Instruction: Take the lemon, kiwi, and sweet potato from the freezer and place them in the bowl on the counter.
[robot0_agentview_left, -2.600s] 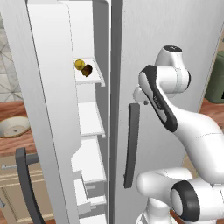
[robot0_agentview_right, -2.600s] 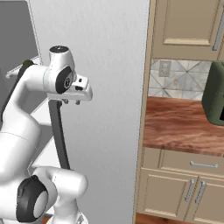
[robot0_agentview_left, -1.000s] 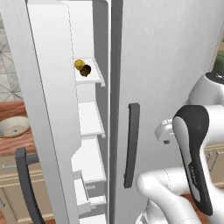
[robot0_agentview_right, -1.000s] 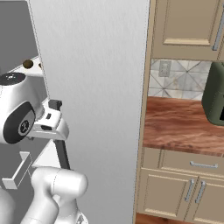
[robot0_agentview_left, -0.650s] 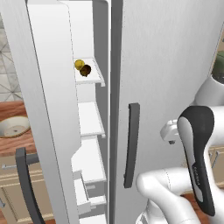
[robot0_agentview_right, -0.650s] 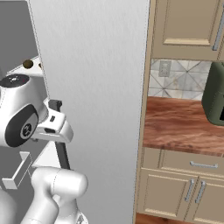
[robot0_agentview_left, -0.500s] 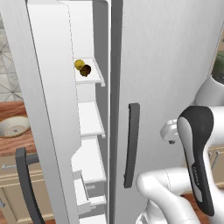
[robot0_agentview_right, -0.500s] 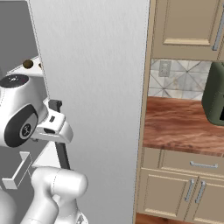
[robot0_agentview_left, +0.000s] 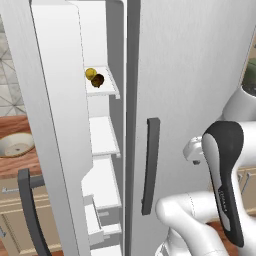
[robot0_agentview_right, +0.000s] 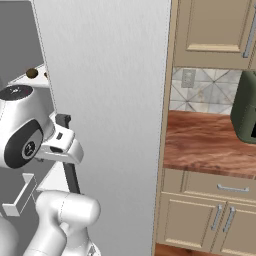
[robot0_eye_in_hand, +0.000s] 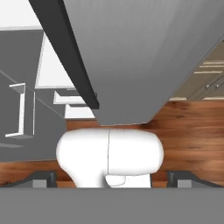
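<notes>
The freezer (robot0_agentview_left: 180, 75) stands with its left door swung open and its right door shut. On an upper inner shelf lie the yellow lemon (robot0_agentview_left: 90, 73) and a dark brown lump (robot0_agentview_left: 98, 80) touching it; kiwi or sweet potato, I cannot tell. Brown lumps (robot0_agentview_right: 31, 73) show on that shelf in the right base view too. The cream bowl (robot0_agentview_left: 15, 144) rests on the wood counter (robot0_agentview_left: 17, 167) left of the open door. My gripper (robot0_eye_in_hand: 112, 178) is open and empty, held low in front of the shut door, pointing down past its dark handle (robot0_eye_in_hand: 70, 52). My hand (robot0_agentview_right: 60, 142) is far below the fruit shelf.
The open door's dark bar handle (robot0_agentview_left: 30, 210) juts out at lower left. White lower shelves (robot0_agentview_left: 102, 135) and drawers sit under the fruit shelf. Right of the freezer runs another wood counter (robot0_agentview_right: 210, 145) with a dark green appliance (robot0_agentview_right: 246, 112), cabinets above and below.
The arm swung from up by the shut door's handle down and back towards the base, hand now pointing down. Over the last second it has barely moved. Fruit and bowl stayed put.
</notes>
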